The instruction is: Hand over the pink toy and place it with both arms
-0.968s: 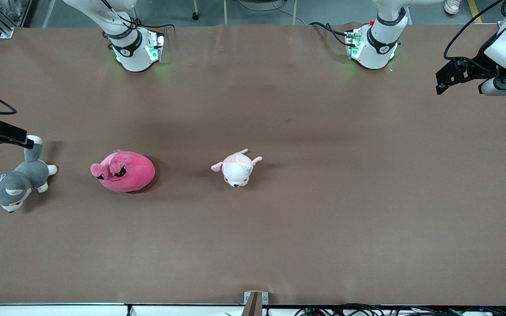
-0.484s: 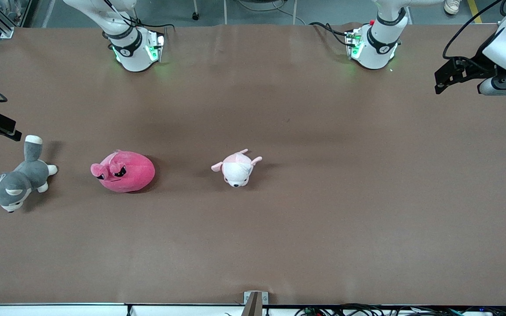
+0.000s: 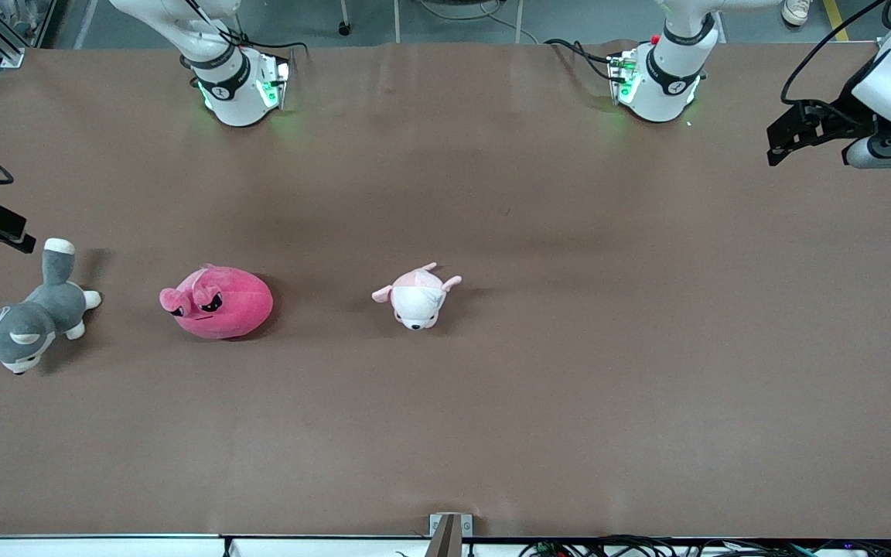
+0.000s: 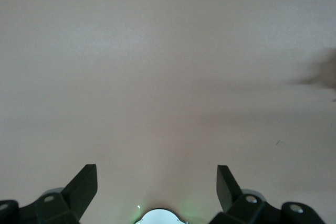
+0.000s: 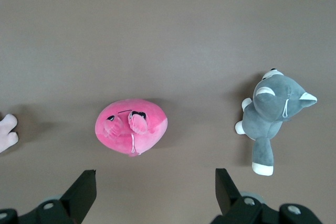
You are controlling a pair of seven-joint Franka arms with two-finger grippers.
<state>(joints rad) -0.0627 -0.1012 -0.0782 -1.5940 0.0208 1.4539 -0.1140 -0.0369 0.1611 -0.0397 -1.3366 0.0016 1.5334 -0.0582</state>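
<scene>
Pink toy (image 3: 217,302) lying on worktop (image 3: 569,371) between grey plush (image 3: 24,325) and pale plush (image 3: 417,295), toward right arm's end. Right tool (image 5: 152,195) fingers spread wide, holding nothing, raised over worktop edge near grey plush. Left tool (image 4: 156,192) likewise spread and bare, parked over own end, waiting. Fits either pre-pickup or post-placement.

**Three plush toys in one row, grippers at the table's two ends**

Directions are read on a clock face laid on the table (image 3: 569,387) as seen by the front camera, with twelve o'clock toward the arm bases.

The puppy plush (image 3: 417,295) is set near the table's middle. The pig plush (image 3: 217,302) is found at nine o'clock from it, apart from it. The husky plush (image 3: 24,325) is placed at nine o'clock from the pig plush, at the right arm's end.

The right gripper (image 3: 20,236) is held over the table just at eleven o'clock from the husky plush. The left gripper (image 3: 776,147) is held over the left arm's end, at two o'clock from the puppy plush, well apart from all three.
</scene>
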